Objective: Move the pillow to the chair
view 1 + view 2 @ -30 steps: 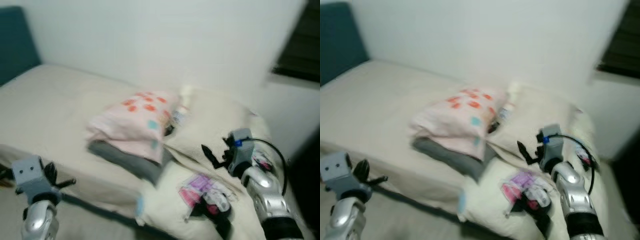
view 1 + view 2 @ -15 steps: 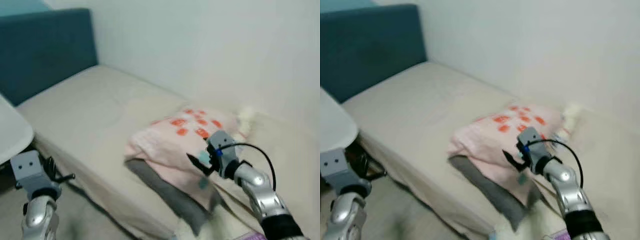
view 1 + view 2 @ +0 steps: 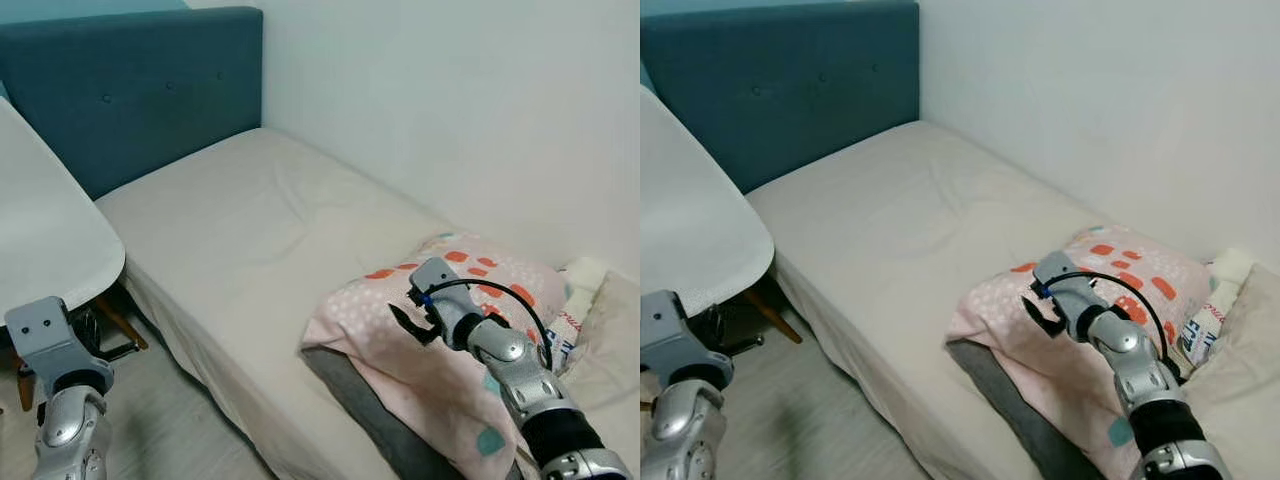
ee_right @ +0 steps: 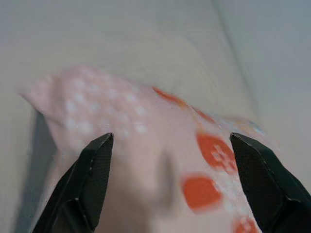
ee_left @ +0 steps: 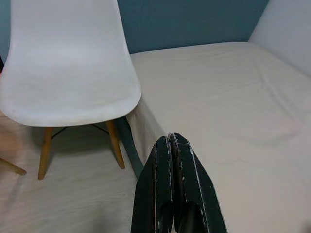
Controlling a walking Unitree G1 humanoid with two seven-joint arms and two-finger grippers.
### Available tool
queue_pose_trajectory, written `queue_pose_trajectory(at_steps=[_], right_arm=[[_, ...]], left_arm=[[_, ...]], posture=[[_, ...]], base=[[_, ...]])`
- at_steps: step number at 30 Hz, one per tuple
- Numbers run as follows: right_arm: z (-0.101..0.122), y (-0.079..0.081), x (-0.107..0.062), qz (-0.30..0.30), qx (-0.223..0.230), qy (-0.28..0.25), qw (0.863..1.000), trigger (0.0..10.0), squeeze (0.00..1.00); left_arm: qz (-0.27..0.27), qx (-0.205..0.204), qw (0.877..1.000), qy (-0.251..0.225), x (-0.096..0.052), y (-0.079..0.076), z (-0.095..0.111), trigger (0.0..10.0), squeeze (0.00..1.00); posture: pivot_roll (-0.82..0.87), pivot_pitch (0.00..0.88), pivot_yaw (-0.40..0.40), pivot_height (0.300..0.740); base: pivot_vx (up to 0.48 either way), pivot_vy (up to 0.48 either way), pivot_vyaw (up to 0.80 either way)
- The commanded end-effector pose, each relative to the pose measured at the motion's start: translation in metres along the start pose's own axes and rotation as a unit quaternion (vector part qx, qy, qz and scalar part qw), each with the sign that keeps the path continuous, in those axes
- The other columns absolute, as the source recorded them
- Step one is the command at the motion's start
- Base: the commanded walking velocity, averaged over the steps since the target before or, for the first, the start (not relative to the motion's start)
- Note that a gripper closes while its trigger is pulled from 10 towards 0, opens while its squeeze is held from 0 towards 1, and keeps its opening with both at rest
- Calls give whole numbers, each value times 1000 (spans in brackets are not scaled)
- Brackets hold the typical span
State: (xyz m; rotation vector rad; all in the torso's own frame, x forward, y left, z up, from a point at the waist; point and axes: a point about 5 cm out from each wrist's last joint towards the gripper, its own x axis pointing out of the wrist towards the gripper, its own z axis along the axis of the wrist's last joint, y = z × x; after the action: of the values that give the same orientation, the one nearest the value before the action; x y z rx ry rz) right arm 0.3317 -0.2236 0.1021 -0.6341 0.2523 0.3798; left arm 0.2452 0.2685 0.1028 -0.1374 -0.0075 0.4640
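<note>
The pink pillow (image 3: 400, 365) with orange-red patches lies on a grey cushion (image 3: 350, 392) at the right end of the bed. My right gripper (image 3: 405, 322) hovers over the middle of the pillow, open, its two black fingers spread on either side of the pink cloth (image 4: 146, 145) with nothing between them. The white shell chair (image 3: 45, 235) with wooden legs stands on the floor at the left, beside the bed. My left gripper (image 5: 172, 139) is low at the left near the chair, shut and empty.
A cream mattress (image 3: 260, 220) runs from the teal headboard (image 3: 130, 90) to the pillows along a white wall. A white bottle (image 3: 1212, 318) and a cream pillow (image 3: 1240, 380) lie at the far right. Pale floor (image 3: 175, 420) shows between chair and bed.
The camera has swung left, bringing the headboard and chair into view. My right gripper has reached forward from the cream bedding to just above the pink pillow.
</note>
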Motion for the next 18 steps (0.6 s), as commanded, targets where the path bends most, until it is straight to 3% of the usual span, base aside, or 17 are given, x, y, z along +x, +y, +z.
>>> queue_pose_trajectory(at_steps=[1,2,3,6,18], right_arm=[[-16,-2,-2,-6,-20,52,998,10000,0],[-31,-2,-4,-4,-40,99,994,10000,0],[-31,-2,-4,-4,-40,99,994,10000,0],[-66,4,-13,16,-129,188,974,10000,0],[-76,9,-15,32,-197,217,956,10000,0]], left_arm=[[-15,-3,1000,4,0,-6,1,10000,0],[-25,-3,1000,2,0,-8,2,10000,0],[-25,-3,1000,2,0,-8,2,10000,0],[-50,-3,999,-4,1,-13,10,10000,0],[-65,11,998,-26,-1,-5,35,10000,0]], posture=[[-80,0,-113,740],[-79,0,-111,740],[-79,0,-111,740],[-65,0,-104,740],[-41,23,-96,735]], base=[[0,0,0],[0,0,0],[0,0,0],[0,0,0],[0,0,0]])
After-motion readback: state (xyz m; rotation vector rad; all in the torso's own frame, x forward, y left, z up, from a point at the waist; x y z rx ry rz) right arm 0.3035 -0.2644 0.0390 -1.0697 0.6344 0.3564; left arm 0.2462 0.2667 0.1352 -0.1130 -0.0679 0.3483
